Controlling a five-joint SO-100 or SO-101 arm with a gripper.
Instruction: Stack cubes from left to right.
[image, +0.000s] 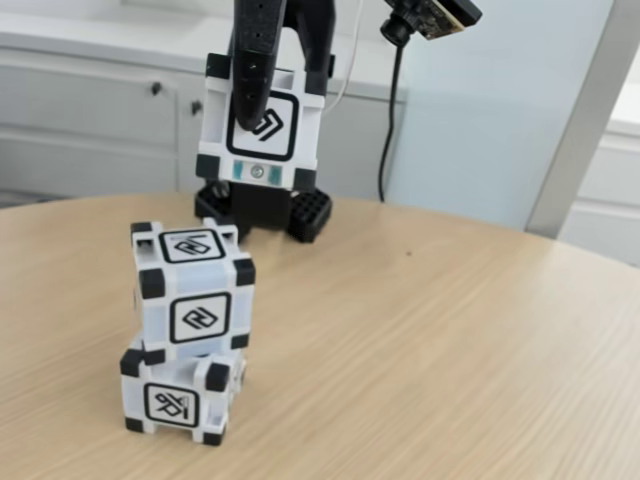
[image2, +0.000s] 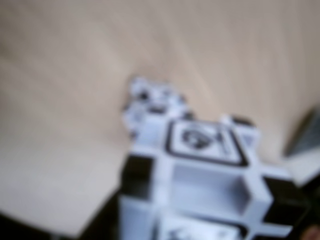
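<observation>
Two white cubes with black corners stand stacked at the left of the wooden table in the fixed view, the lower cube (image: 178, 397) under the upper cube (image: 194, 295), which sits slightly askew. A third cube (image: 262, 128) hangs in the air behind and above the stack. My gripper (image: 262, 100) is shut on it, one black finger (image: 252, 75) lying across its front face and the other hidden behind. The blurred wrist view has the held cube (image2: 202, 165) large at the bottom, with a small white-and-black shape (image2: 150, 100) on the table beyond it, probably the stack.
The arm's black base (image: 265, 212) sits at the table's far edge behind the stack. A black cable (image: 388, 120) hangs from the wrist camera (image: 432, 14). White cabinets (image: 90, 110) line the back. The bare wooden tabletop (image: 450, 350) stretches to the right.
</observation>
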